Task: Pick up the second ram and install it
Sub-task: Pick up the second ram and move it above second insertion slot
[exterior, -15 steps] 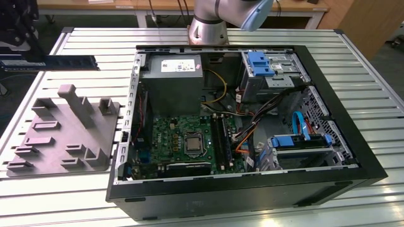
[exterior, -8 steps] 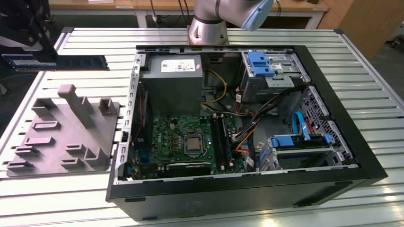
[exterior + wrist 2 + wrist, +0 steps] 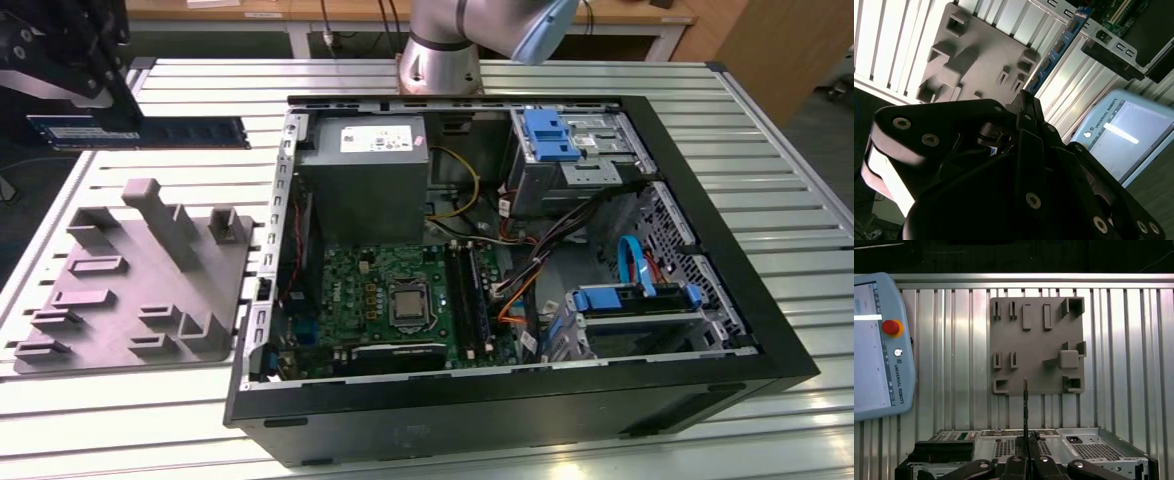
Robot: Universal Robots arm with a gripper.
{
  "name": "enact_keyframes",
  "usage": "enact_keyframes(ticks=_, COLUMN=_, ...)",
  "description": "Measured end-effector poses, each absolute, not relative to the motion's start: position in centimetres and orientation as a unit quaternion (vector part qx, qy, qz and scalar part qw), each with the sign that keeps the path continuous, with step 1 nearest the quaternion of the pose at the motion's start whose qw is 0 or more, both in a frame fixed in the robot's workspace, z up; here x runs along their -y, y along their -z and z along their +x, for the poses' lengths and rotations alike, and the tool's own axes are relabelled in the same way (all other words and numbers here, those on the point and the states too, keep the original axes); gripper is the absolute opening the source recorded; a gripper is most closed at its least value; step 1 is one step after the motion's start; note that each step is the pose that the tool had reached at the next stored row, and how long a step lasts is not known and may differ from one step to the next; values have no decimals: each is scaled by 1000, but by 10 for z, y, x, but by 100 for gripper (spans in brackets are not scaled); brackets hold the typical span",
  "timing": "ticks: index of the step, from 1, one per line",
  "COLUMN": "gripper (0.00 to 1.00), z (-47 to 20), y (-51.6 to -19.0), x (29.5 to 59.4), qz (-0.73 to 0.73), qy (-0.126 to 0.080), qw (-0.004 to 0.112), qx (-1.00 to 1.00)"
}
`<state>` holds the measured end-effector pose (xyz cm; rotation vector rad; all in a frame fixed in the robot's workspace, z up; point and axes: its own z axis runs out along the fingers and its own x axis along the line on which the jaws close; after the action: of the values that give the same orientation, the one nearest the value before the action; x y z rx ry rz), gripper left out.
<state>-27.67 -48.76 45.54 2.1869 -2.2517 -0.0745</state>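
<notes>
Now clenched on the memory stick (image 3: 187, 131), the end effector (image 3: 1026, 450) holds it clear above the far corner of the surface (image 3: 120, 425) on the exterior view's left, beyond the grey block (image 3: 140, 270), the stick's long axis level and running toward the open computer case (image 3: 507, 410).

Slatted metal counter (image 3: 134, 420) carrying an open black computer case (image 3: 747, 300), which occupies the centre and the exterior view's right. Inside the case:
- a green motherboard (image 3: 380, 300) with a square processor socket (image 3: 404, 303), lower middle
- a grey power supply (image 3: 363, 165) above the motherboard
- one blue drive caddy (image 3: 547, 135) at upper right and another blue caddy (image 3: 638, 300) at lower right
- loose cables (image 3: 514, 295) between them

A grey plastic block (image 3: 134, 280) with slots and upright posts lies just beside the case, at the exterior view's left. In the first wrist view, a pale blue handheld console (image 3: 874, 350) with a red button (image 3: 891, 327) lies on the counter, apart from the block.
</notes>
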Motion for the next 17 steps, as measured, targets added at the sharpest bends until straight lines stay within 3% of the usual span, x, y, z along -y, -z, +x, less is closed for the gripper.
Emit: enact_keyframes(ticks=17, gripper=12, z=-265, y=-454, x=488, qz=697, qy=25, qw=0, qx=717)
